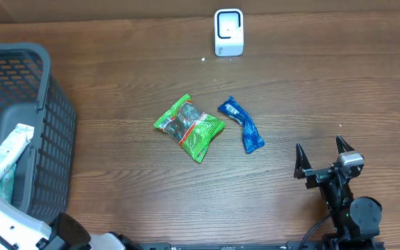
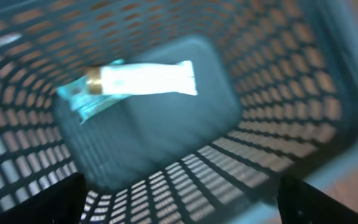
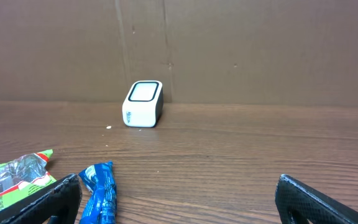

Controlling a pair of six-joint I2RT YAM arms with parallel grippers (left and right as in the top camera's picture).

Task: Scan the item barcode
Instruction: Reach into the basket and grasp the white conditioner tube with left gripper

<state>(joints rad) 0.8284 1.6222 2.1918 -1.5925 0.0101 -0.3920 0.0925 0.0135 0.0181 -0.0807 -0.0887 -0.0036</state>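
From above, your right gripper (image 1: 321,156) sat nearest, jaws apart and empty, the green packet (image 1: 189,126) and blue packet (image 1: 242,123) lying unscanned, I judged, short of the scanner (image 1: 228,32). Your left wrist showed the left gripper (image 2: 179,186), jaws apart, over the basket (image 2: 278,81), a white tube (image 2: 148,79) on its floor. Your right wrist showed nothing before the scanner.

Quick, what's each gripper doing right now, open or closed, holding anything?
Left gripper: open, empty, above the basket.
Right gripper: open, holding nothing.
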